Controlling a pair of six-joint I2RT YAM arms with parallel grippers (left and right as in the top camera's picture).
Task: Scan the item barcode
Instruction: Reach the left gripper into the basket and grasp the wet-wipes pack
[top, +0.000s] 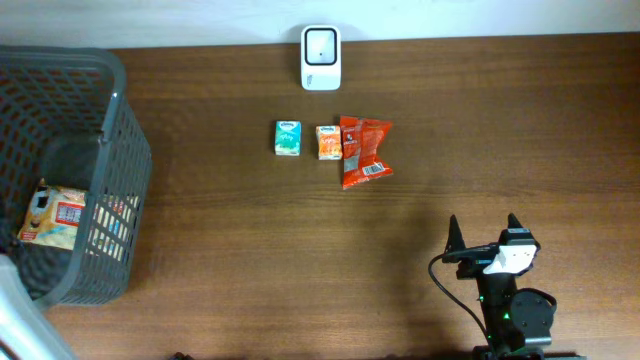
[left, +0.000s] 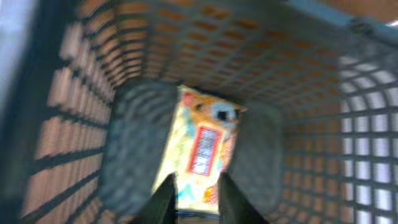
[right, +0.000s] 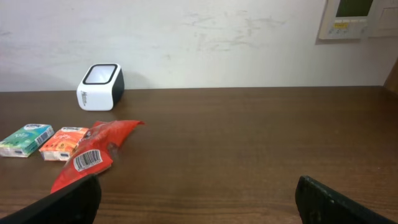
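While the yellow packet (top: 55, 215) lies flat on the floor of the grey mesh basket (top: 125, 170) at the left edge of the overhead frame, the left gripper (left: 196, 193) hangs above the basket. Its jaws stand a narrow gap apart, clamped on nothing so far as the blurred wrist view shows.

That item looks still to be dealt with, so I judge the step in hand to be the reach down to grasp it. In the upper middle of the frame a green carton (top: 288, 138), an orange carton (top: 328, 142) and a red packet (top: 364, 150) lie in a row, the last two touching. The white scanner (top: 321, 58) stands just above them. The red packet's barcode (top: 376, 171) faces up, but the next move calls for picking up the yellow packet from the basket.

At lower right the right gripper (top: 483, 225) rests well apart from the row, jaws spread wide and holding nothing.

The table (top: 250, 260) is dark brown wood grain. Behind it is a pale, scuffed wall, with a control panel (right: 351, 18) at the upper right of the right wrist view.
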